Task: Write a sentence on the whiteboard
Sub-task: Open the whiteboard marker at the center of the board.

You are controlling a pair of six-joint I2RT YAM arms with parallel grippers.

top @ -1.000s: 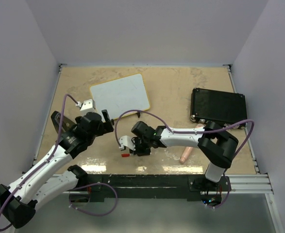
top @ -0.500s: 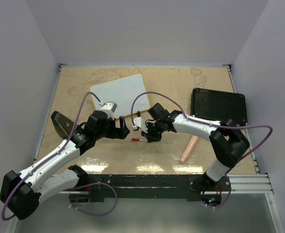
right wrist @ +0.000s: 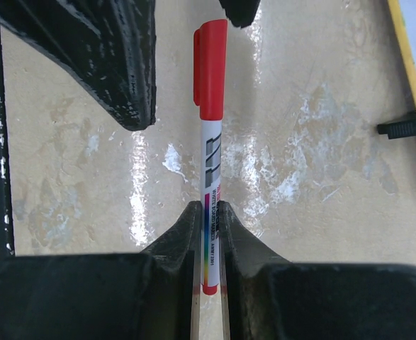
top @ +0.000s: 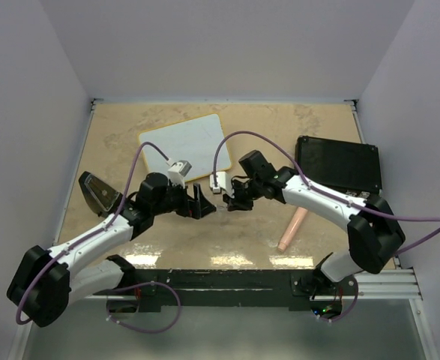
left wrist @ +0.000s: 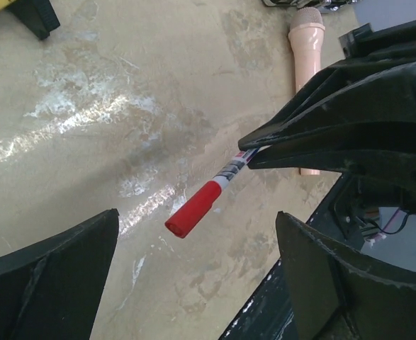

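Starting at the near side, a pink tube (top: 291, 229) lies loose on the table (top: 249, 247), right of the action and not in my way. Just past it the 2 grippers meet nose to nose. My right gripper (right wrist: 209, 209) is pinching the marker (right wrist: 211, 159) on the rear part of its barrel, with the red cap (left wrist: 193, 214) on and pointing at the left arm. My left gripper (left wrist: 197, 214) is spread wide with 1 finger on each side of the cap, touching nothing. I judge the marker light and stiff, with a smooth plastic barrel that could slide or twist in a pinch this far back. The cap looks like a press fit, so I would close the left fingers across its middle and pull straight along the barrel, not at an angle. Just beyond the grippers, left of centre, the whiteboard (top: 186, 146) lies flat and skewed, its face showing no writing from above. It looks thin and light, perched on small black clip feet (right wrist: 409, 127), so I expect it to skate under pen pressure. A light touch suits it, or the left arm can pin its yellow rim (right wrist: 406, 64). Farthest right sits a black case (top: 337, 163), well apart.
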